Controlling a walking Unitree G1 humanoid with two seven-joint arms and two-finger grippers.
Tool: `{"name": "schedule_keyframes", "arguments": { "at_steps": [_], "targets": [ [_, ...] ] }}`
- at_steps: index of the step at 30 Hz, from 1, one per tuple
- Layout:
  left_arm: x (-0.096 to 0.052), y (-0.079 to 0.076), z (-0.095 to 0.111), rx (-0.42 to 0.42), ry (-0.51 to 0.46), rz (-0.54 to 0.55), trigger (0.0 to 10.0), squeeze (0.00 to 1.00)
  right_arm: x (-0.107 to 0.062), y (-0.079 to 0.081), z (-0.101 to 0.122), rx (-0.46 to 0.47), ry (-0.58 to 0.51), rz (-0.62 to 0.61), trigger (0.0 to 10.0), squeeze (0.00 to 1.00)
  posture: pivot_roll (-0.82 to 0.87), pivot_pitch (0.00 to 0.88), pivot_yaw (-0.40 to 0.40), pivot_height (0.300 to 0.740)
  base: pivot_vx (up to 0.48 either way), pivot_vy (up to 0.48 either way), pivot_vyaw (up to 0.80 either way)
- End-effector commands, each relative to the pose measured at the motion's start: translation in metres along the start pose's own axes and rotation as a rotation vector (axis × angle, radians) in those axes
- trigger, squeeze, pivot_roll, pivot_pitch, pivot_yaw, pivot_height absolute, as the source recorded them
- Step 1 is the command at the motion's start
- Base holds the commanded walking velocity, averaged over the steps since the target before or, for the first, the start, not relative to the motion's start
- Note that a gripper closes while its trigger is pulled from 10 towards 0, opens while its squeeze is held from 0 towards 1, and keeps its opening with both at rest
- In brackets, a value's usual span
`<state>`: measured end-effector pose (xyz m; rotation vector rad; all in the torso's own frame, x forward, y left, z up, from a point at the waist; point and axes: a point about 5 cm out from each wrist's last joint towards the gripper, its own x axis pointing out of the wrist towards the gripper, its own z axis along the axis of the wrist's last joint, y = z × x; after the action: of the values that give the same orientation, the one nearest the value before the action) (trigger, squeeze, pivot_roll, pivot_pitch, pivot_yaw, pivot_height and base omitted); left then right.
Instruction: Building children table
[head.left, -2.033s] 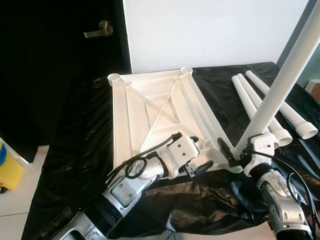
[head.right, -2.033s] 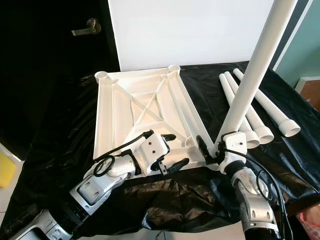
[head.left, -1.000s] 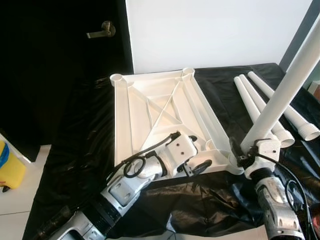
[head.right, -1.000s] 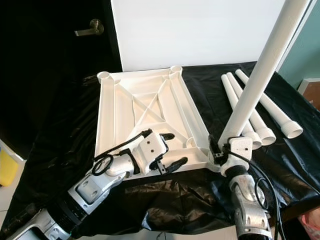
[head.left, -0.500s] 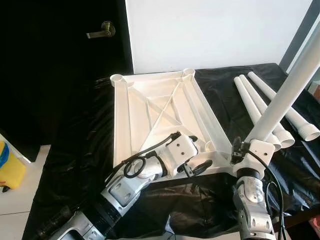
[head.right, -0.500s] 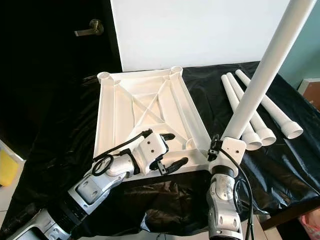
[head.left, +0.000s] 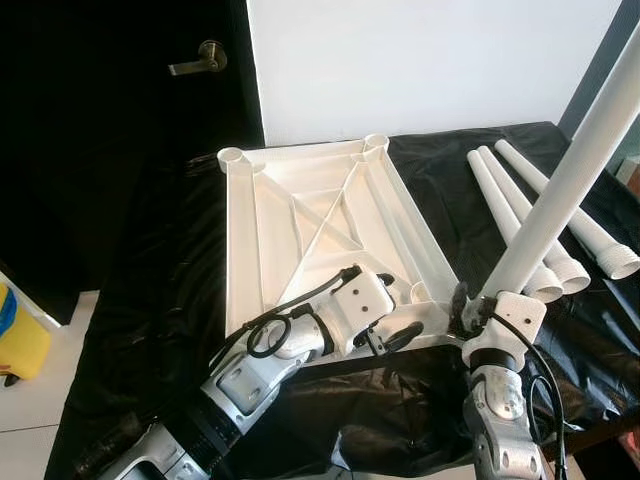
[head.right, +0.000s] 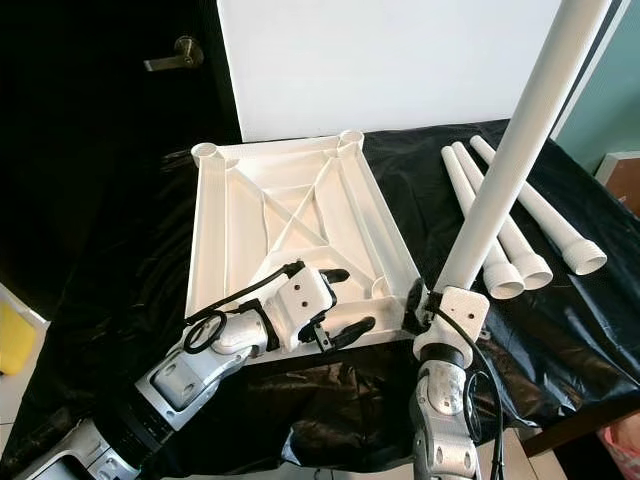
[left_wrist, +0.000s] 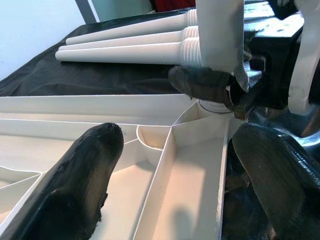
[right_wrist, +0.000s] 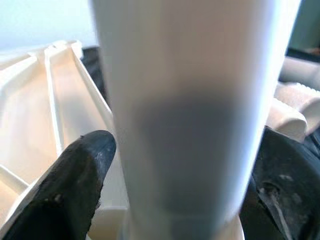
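The raised table leg (head.right: 505, 165) runs out past the picture's top edge, so its upper end is unseen; its lower end is hidden behind the right gripper (head.right: 432, 303). In the right wrist view the leg is a blur; the tabletop's (head.left: 300, 215) near right corner lies hidden behind that gripper.

The left arm reaches from the lower left toward the frame's centre, its left gripper (head.left: 392, 310) spread wide. At lower right, the right arm rises nearly upright, its right gripper (head.right: 432, 300) clamped around something.
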<state>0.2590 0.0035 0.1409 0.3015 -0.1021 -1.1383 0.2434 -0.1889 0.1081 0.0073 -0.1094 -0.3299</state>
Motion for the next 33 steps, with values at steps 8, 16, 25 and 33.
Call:
{"name": "schedule_keyframes", "arguments": {
  "at_steps": [8, 16, 25, 33],
  "targets": [
    [-0.007, 0.010, -0.004, 0.024, 0.030, -0.112, 10.0, 0.00, -0.016, -0.007, -0.007, -0.042, 0.015, 0.126, 10.0, 0.00, -0.07, 0.000, 0.016, 0.740, 0.000, 0.000, 0.00],
    [-0.020, 0.047, -0.008, 0.069, 0.077, 0.002, 10.0, 0.00, -0.034, -0.016, -0.014, -0.059, 0.043, 0.208, 10.0, 0.00, -0.07, 0.001, 0.019, 0.740, 0.000, 0.000, 0.00],
    [-0.033, 0.085, -0.014, 0.137, 0.157, 0.155, 10.0, 0.00, -0.048, -0.020, -0.020, -0.083, 0.083, 0.277, 10.0, 0.00, -0.08, 0.006, 0.031, 0.740, 0.000, 0.000, 0.00],
    [-0.052, 0.120, -0.024, 0.265, 0.309, 0.302, 10.0, 0.00, -0.055, -0.022, -0.023, -0.086, 0.114, 0.316, 10.0, 0.00, -0.08, 0.007, 0.035, 0.740, 0.000, 0.000, 0.00]
  ]
}}
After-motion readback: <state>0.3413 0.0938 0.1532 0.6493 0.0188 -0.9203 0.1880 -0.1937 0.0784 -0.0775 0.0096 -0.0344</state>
